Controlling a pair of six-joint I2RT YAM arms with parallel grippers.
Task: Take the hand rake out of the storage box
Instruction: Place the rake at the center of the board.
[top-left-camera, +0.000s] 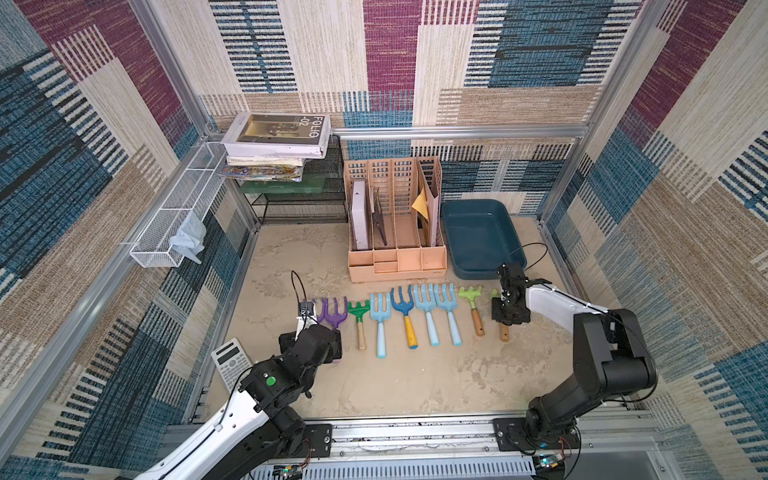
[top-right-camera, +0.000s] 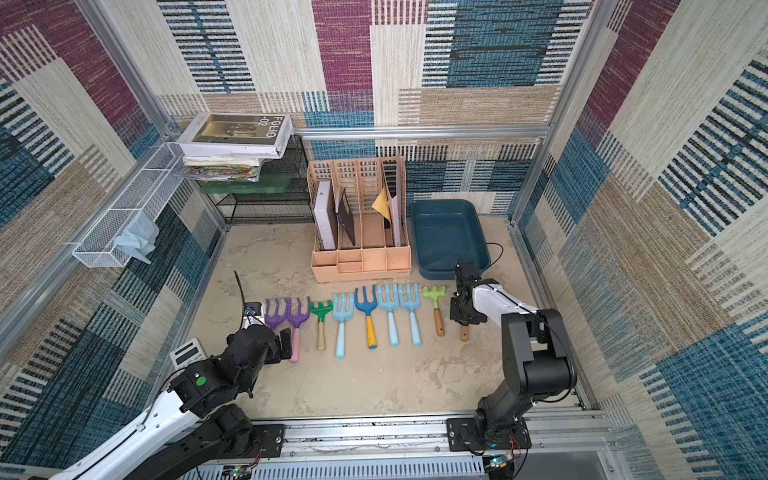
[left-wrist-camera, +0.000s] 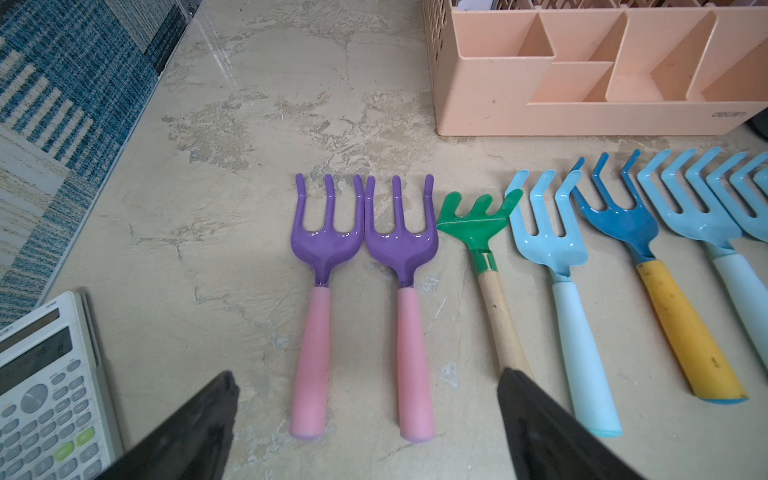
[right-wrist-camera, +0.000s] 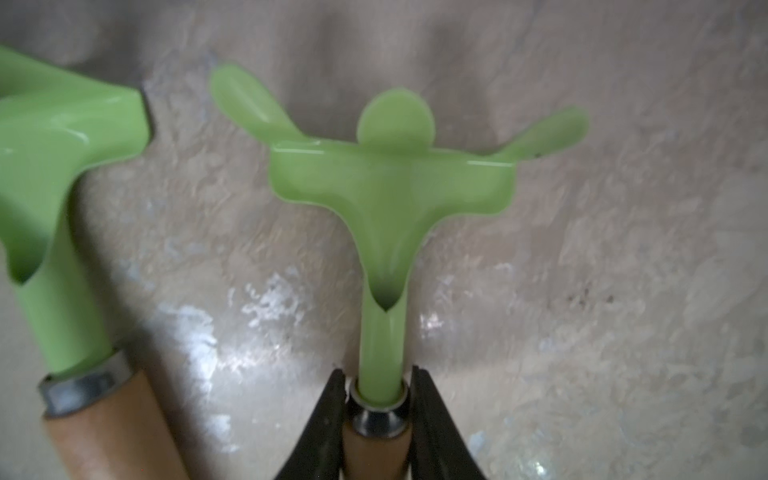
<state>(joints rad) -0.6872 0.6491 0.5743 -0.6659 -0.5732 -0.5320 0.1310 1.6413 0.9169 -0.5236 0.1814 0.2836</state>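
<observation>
Right wrist view: right gripper (right-wrist-camera: 378, 386) pinched shut on the light green hand rake (right-wrist-camera: 390, 187), jaws either side of the metal collar where the green neck met the wooden handle. A second green rake (right-wrist-camera: 62, 137) lay just beside it. Whether the held rake's head touched the worktop (top-left-camera: 415, 382) could not be told. In both top views the held rake sat at the end of the row of rakes (top-left-camera: 409, 316) nearest the worktop's right edge, outside the storage box (top-left-camera: 473, 202). The box stood at the back right corner, beside the peach file organiser (top-left-camera: 397, 257). Left wrist view: left gripper (left-wrist-camera: 368, 382) spread wide, hovering over the pink handles of two purple rakes (left-wrist-camera: 326, 241) at the other end of the row, touching neither. A calculator (left-wrist-camera: 45, 374) lay near the left edge.
</observation>
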